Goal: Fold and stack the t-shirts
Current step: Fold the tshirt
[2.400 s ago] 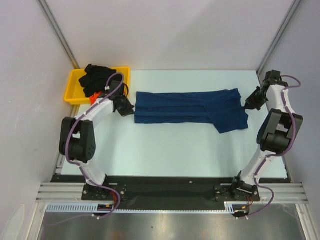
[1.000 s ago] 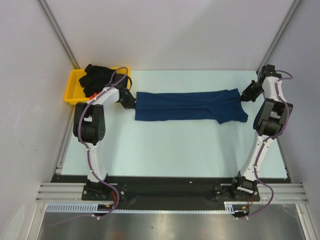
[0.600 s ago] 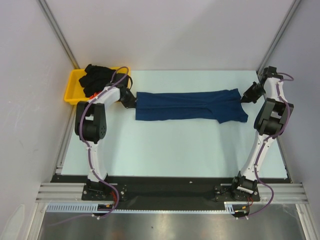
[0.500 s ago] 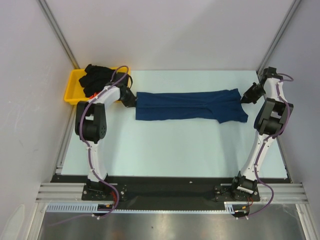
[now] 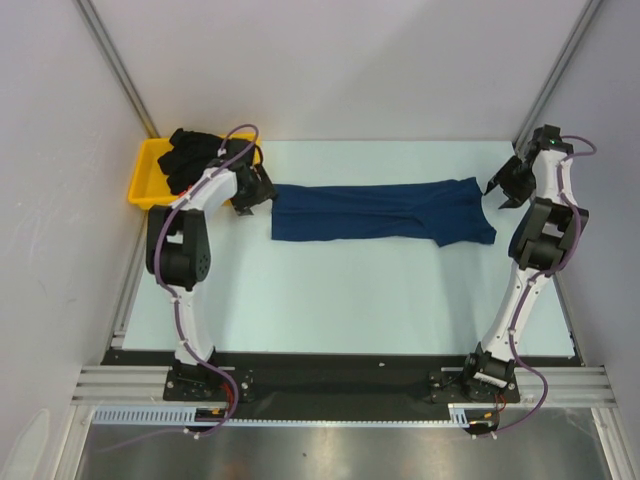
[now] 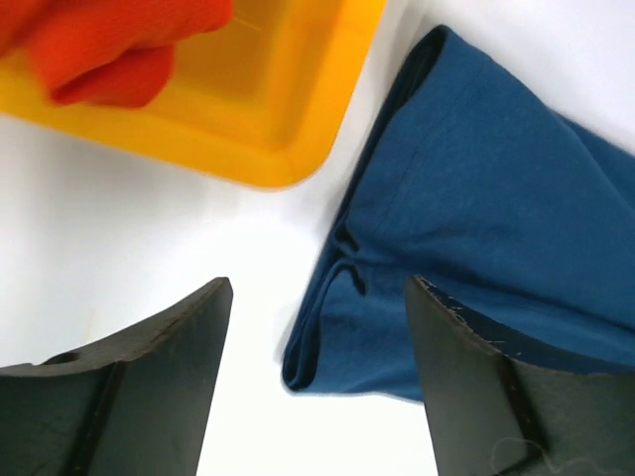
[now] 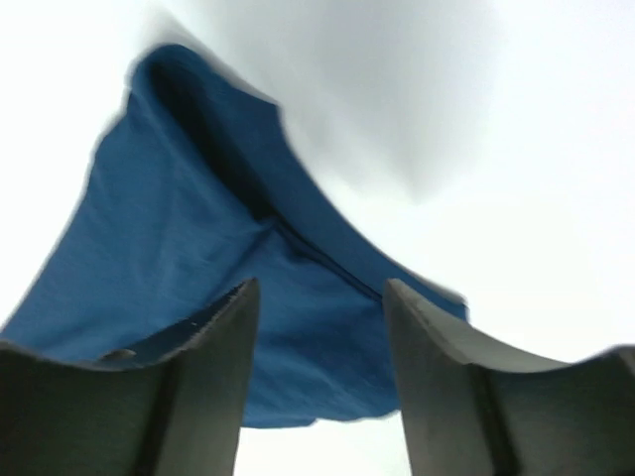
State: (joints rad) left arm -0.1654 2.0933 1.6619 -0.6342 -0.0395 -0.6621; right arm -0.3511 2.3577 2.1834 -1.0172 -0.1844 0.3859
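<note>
A navy blue t-shirt (image 5: 380,211) lies folded into a long band across the back of the white table. My left gripper (image 5: 250,196) stands open just off the band's left end, nothing between its fingers. In the left wrist view the shirt's folded corner (image 6: 466,248) lies flat ahead of the open jaws. My right gripper (image 5: 503,187) stands open just off the band's right end. The right wrist view shows the blue cloth (image 7: 218,268) lying beyond the parted fingers, not pinched. A black t-shirt (image 5: 195,152) and an orange-red t-shirt (image 6: 119,45) sit in the tray.
The yellow plastic tray (image 5: 146,175) stands at the back left corner, right behind my left gripper; its corner (image 6: 288,119) shows close to the shirt's end. Grey walls and metal frame posts close in the table at the back and both sides.
Both grippers were shut on the ends of the navy t-shirt; now both have opened and drawn slightly back, and the shirt lies released on the table.
</note>
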